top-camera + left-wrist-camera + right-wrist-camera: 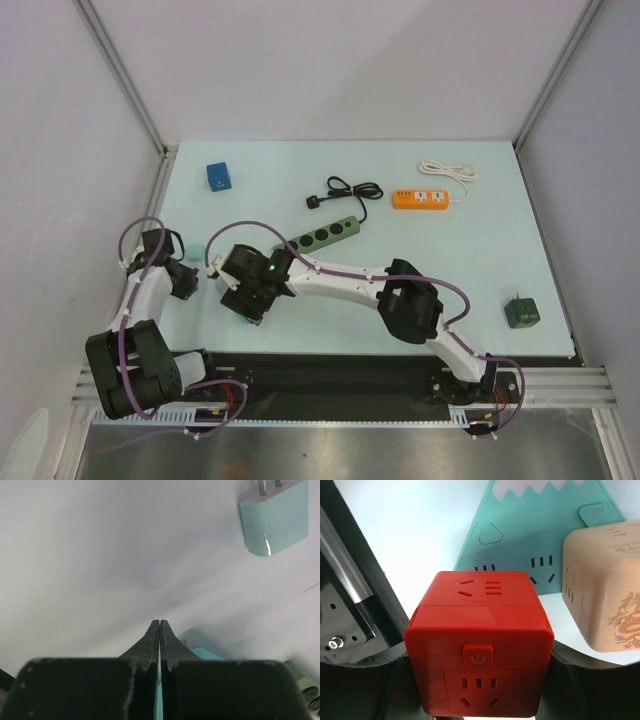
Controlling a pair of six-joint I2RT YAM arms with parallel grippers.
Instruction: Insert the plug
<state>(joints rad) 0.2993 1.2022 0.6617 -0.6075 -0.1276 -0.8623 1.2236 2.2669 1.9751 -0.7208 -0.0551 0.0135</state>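
My left gripper (159, 623) is shut with nothing between its tips, low over the pale table. A teal two-prong plug adapter (275, 520) lies ahead of it to the right. A teal object (206, 654) shows just under the right finger. In the top view the left gripper (184, 277) sits at the left. My right gripper (243, 298) reaches across next to it. In the right wrist view its fingers (580, 680) press both sides of a red socket cube (479, 630). A black plug (316, 203) with coiled cable lies by the green power strip (325, 235).
A teal mountain-shaped socket (540, 530) and a beige socket cube (605, 590) stand behind the red cube. An orange power strip (420, 198) with a white cable, a blue cube (218, 176) and a dark green cube (521, 312) lie on the table. Walls enclose three sides.
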